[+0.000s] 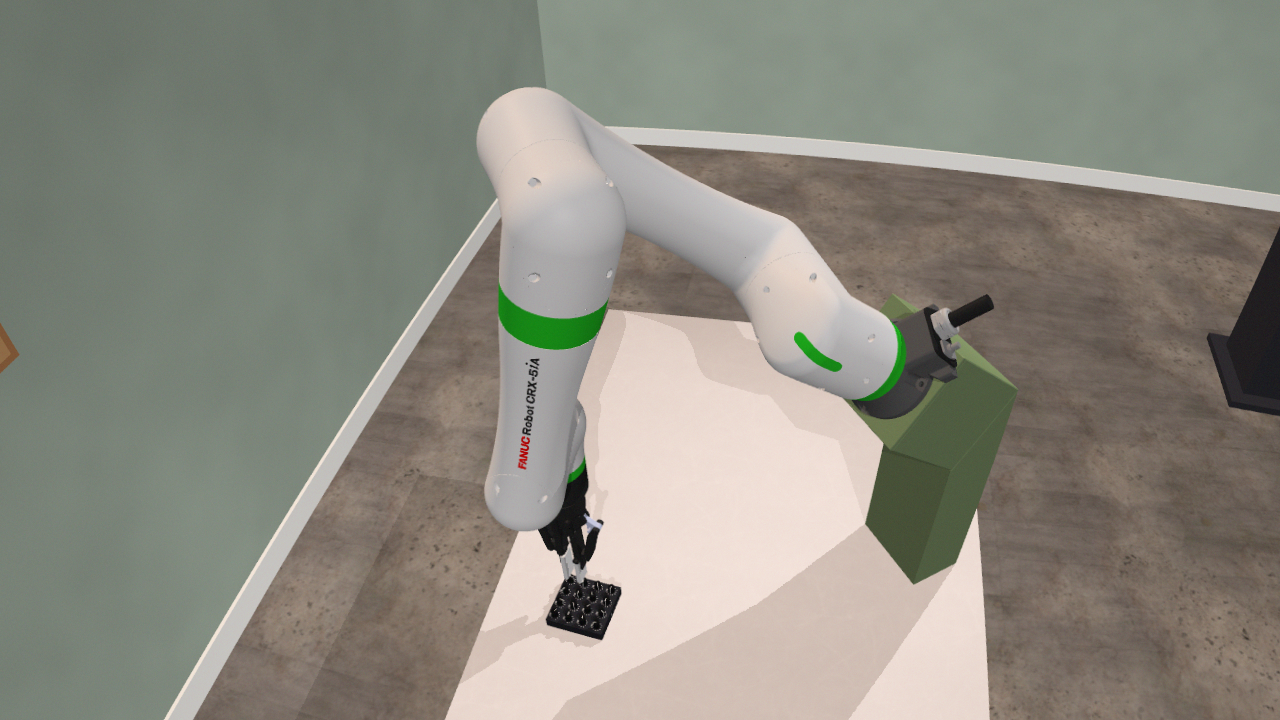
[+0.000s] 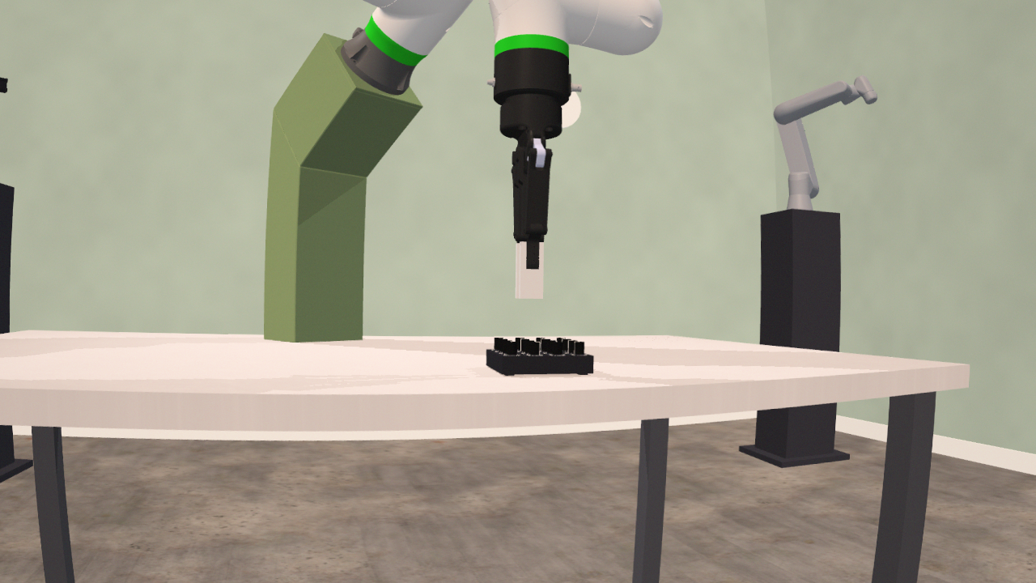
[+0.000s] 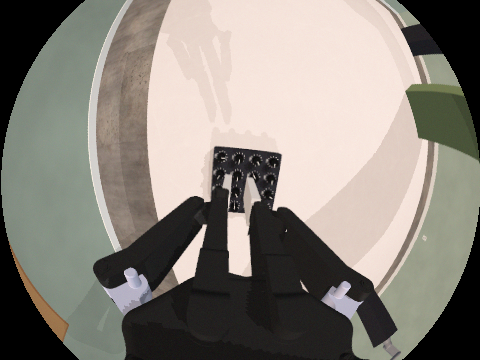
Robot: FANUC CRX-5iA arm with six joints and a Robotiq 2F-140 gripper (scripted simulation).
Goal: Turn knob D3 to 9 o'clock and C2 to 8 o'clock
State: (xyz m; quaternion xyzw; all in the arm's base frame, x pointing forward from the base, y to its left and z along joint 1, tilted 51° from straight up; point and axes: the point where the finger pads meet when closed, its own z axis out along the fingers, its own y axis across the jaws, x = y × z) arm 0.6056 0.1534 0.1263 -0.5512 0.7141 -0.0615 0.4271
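Observation:
The black knob box (image 1: 572,629) (image 2: 546,364) (image 3: 247,151) stands flat on the table, with four rows of four black knobs with white lines on top. My gripper (image 1: 573,575) (image 2: 529,295) (image 3: 237,186) points down above the box, its pale fingertips clear of the knobs in the exterior view. The fingers stand close together with a narrow gap and nothing between them. In the wrist view they hide several knobs of the lower rows. The printed names are too small to read and I see no socket, so I cannot tell which knobs are D3 and C2.
The pale table (image 1: 716,447) (image 2: 217,409) (image 3: 300,100) carries the box near one edge. The green pedestal (image 1: 913,514) (image 2: 329,253) (image 3: 440,117) bears my arm. A small grey arm stands on a dark pedestal (image 2: 800,290) behind the table.

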